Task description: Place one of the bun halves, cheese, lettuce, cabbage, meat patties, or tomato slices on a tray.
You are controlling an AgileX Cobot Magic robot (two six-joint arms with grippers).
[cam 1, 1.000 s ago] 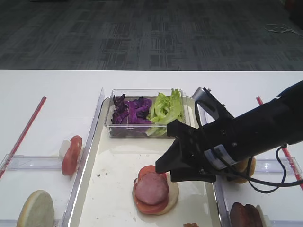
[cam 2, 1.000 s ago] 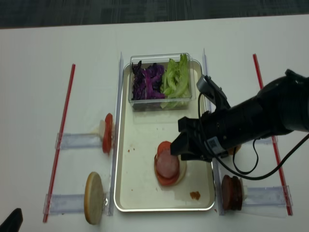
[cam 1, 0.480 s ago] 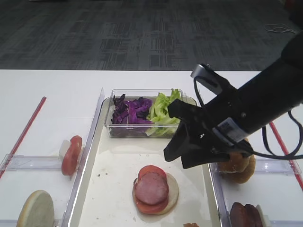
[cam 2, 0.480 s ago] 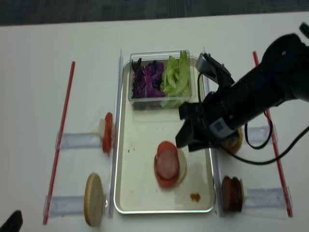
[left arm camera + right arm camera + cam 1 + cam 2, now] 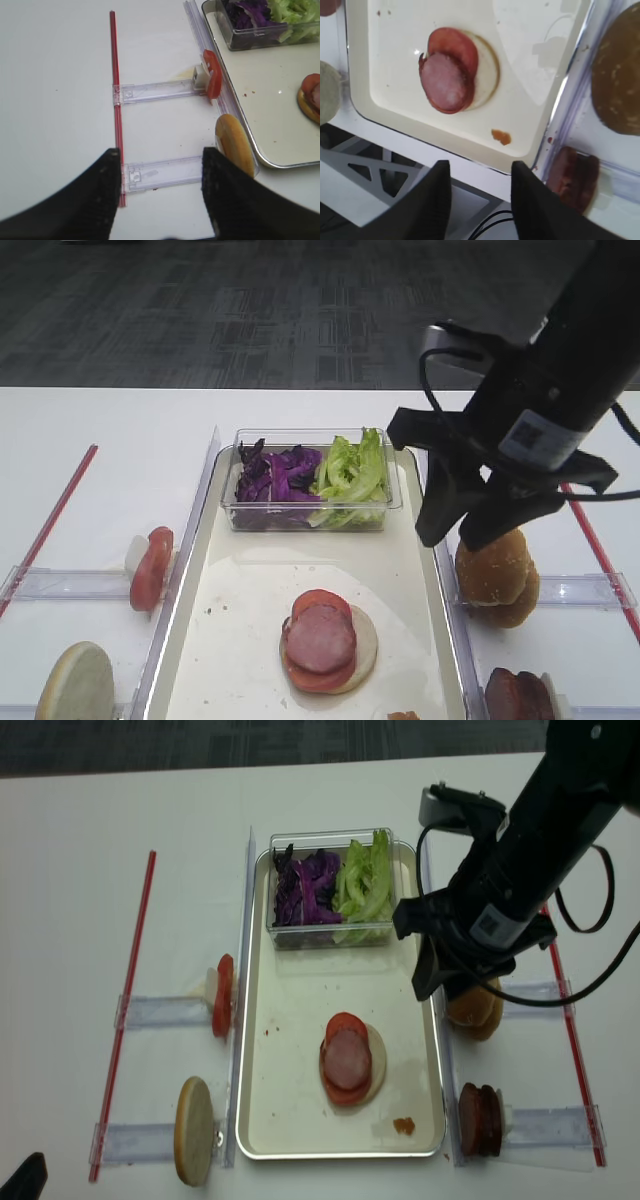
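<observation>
On the cream tray (image 5: 250, 570) lies a pale bun half (image 5: 366, 640) with a tomato slice (image 5: 322, 602) and a meat patty (image 5: 320, 638) stacked on it. My right gripper (image 5: 453, 537) hangs open and empty, high over the tray's right rim, next to the sesame bun tops (image 5: 495, 565). The right wrist view looks down past its fingers (image 5: 432, 200) at the stack (image 5: 447, 75). My left gripper (image 5: 160, 152) is open and empty over the table, left of a standing bun half (image 5: 234, 145). Lettuce (image 5: 350, 470) and cabbage (image 5: 275, 475) fill a clear box. No cheese is in view.
Clear holders flank the tray: tomato slices (image 5: 150, 565) and a bun half (image 5: 75, 680) on the left, meat patties (image 5: 515, 695) at the right front. Red strips (image 5: 135, 980) mark both sides. An orange smear (image 5: 404, 1125) sits near the tray's front right corner.
My right gripper has risen from just beside the stack and swung back and to the right, staying open and empty. The stack has not moved.
</observation>
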